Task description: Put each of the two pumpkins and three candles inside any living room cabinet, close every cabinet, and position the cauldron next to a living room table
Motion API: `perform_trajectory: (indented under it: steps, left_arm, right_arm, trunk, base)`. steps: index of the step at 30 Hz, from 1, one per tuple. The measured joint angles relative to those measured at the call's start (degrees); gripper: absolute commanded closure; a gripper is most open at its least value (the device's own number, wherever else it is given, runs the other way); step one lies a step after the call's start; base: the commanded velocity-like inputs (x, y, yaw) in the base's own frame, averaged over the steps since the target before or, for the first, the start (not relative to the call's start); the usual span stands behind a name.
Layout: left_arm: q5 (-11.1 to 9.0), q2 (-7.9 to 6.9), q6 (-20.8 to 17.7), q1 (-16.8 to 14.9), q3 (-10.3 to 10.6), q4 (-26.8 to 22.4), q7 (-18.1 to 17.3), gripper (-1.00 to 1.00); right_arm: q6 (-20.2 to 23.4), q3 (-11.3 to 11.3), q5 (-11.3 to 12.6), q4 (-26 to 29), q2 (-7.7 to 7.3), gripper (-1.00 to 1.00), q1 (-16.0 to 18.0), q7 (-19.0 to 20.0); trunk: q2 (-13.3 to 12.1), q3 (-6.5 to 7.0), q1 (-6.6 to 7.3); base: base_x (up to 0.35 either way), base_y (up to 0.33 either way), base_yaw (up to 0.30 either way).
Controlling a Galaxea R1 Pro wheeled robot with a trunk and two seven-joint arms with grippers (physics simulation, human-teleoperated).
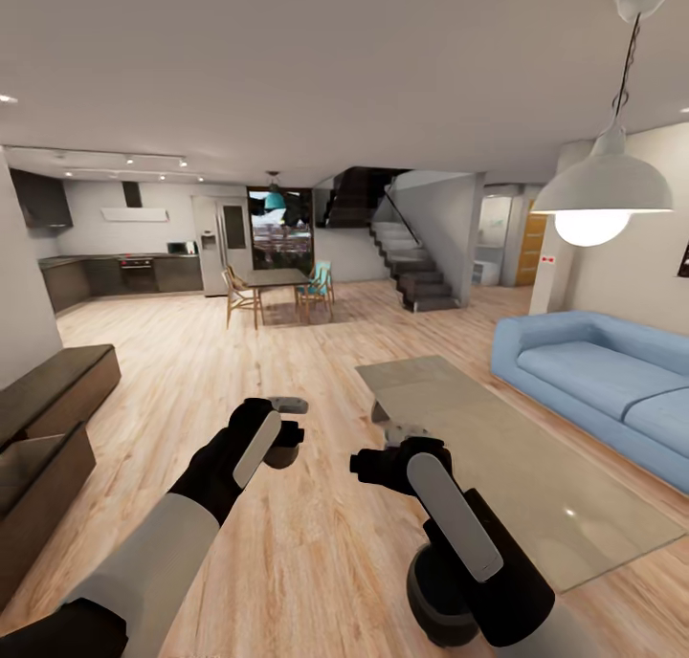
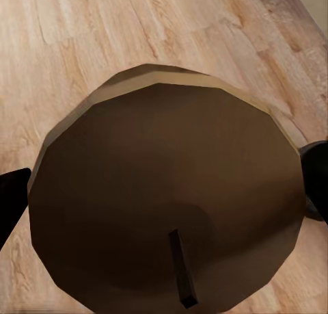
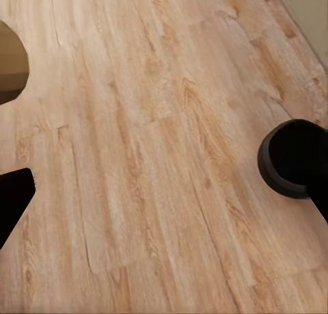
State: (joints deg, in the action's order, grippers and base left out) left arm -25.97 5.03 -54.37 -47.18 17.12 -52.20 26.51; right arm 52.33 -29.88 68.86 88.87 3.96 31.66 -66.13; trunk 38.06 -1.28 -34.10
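Head view: your left gripper (image 1: 287, 419) and right gripper (image 1: 407, 448) hover over the wood floor (image 1: 287, 543), between the dark cabinet (image 1: 48, 428) and the glass table (image 1: 498, 448). A sofa (image 1: 593, 371) stands beyond the table. You cannot tell the right jaw state.

Left wrist view: a brown round candle is held between the fingers.

Right wrist view: bare floor and a black round object (image 3: 294, 157).
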Motion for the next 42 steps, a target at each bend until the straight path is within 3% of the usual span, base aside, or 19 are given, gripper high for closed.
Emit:
perform_trajectory:
  steps: [15, 42]
  left_arm:
    - [-0.06, 0.0, -0.05, -0.04, -0.37, 0.01, -0.34, 1.0]
    - [0.0, -0.05, -0.01, -0.06, -0.46, 0.12, -0.51, 1.0]
  right_arm:
    - [0.0, -0.16, -0.06, -0.23, -0.01, -1.0, 0.01, 0.0]
    - [-0.08, -0.17, -0.05, -0.22, -0.02, -1.0, 0.01, 0.09]
  trunk:
    - [0.05, 0.73, 0.02]
    - [0.05, 0.78, 0.02]
  base:
    - [0.142, 0.106, 0.212]
    - [0.23, 0.229, 0.015]
